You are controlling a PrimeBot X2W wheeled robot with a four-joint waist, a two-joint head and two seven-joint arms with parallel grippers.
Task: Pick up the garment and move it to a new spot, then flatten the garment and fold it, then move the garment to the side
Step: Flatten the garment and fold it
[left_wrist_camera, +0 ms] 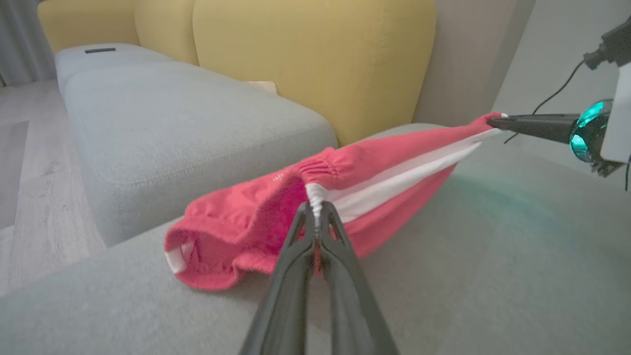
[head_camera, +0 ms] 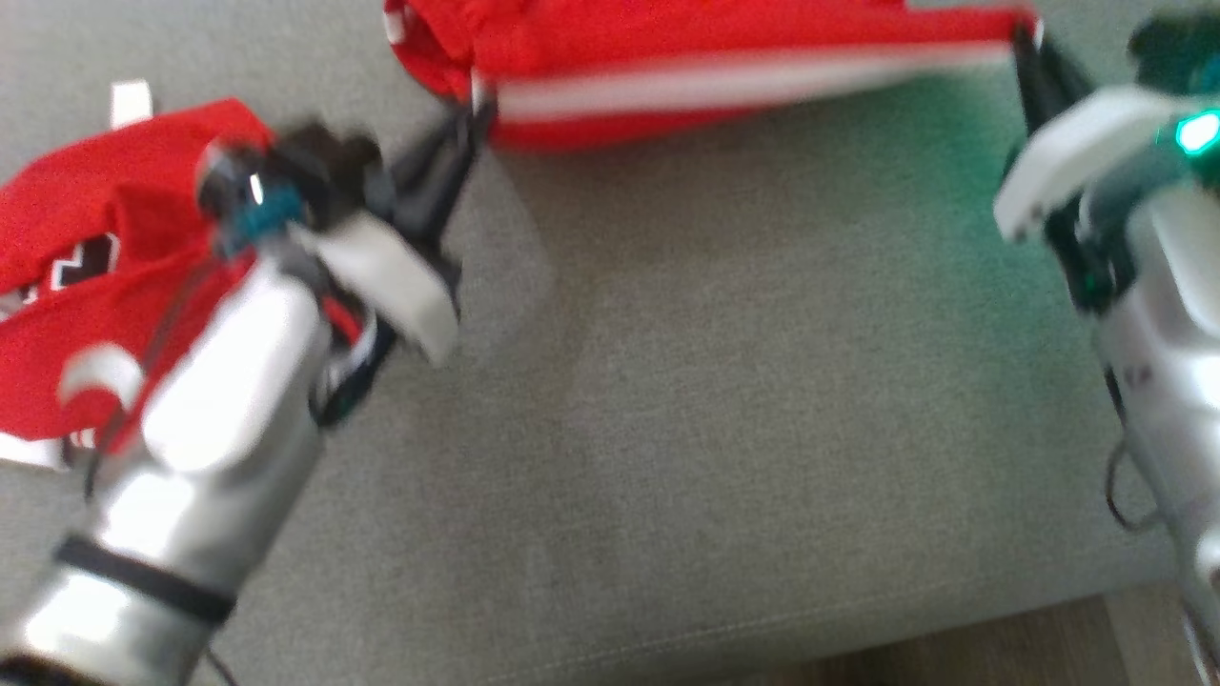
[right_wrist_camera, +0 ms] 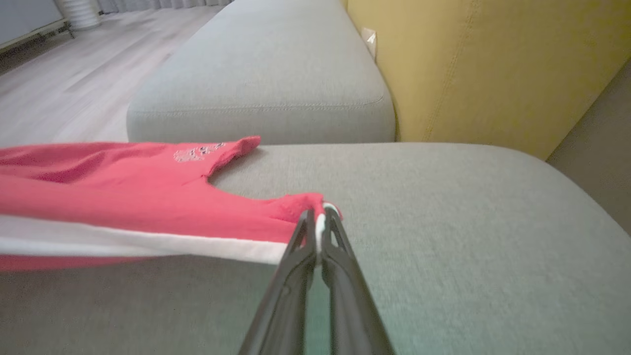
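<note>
1. Left gripper (left_wrist_camera: 315,209) is clamped on the red garment (left_wrist_camera: 236,231) at its waistband; right gripper (right_wrist_camera: 316,215) is clamped on the far leg end.
2. I hold them apart so the striped edge stretches taut over the grey sofa cushion (head_camera: 762,381), ready for flattening.

Nothing legible from where I stand: the pale print (right_wrist_camera: 197,153) on the red shorts (right_wrist_camera: 123,197) is too small, and the black-and-white mark (head_camera: 81,262) on the other red garment (head_camera: 57,324) is blurred.

Matt red cloth garment (left_wrist_camera: 256,231)
</note>
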